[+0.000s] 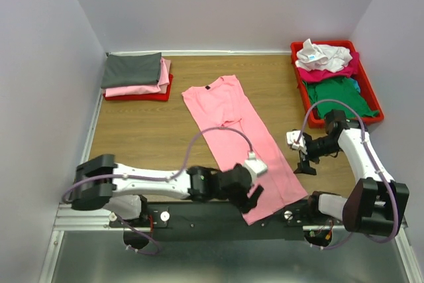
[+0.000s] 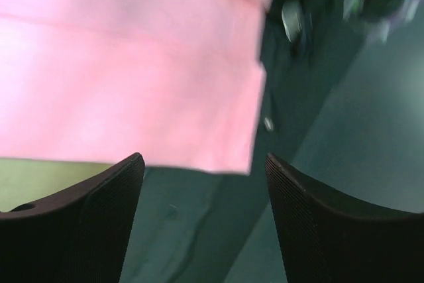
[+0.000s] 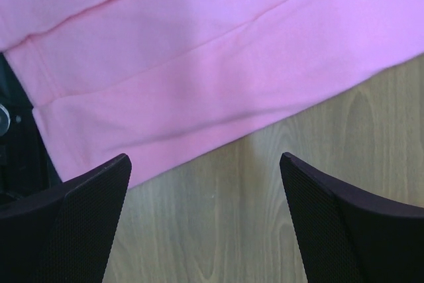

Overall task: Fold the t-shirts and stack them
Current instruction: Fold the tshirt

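Note:
A light pink t-shirt (image 1: pixel 232 124) lies on the wooden table as a long folded strip. Its dark neck tag (image 1: pixel 207 88) points to the back, and its hem hangs over the near edge. My left gripper (image 1: pixel 252 198) hovers open at that hem. In the left wrist view the shirt's corner (image 2: pixel 132 64) sits just beyond the open left gripper (image 2: pixel 203 158), with nothing between the fingers. My right gripper (image 1: pixel 306 166) stands open just right of the strip. In the right wrist view the right gripper (image 3: pixel 204 158) is over bare wood, beside the shirt's edge (image 3: pixel 199 51).
At the back left, a folded dark grey t-shirt (image 1: pixel 132 69) tops folded pink ones on a red tray (image 1: pixel 142 97). At the back right, a red tray (image 1: pixel 303 97) holds crumpled white (image 1: pixel 321 54), magenta (image 1: pixel 331 69) and green (image 1: pixel 341 94) t-shirts. Walls close in on three sides.

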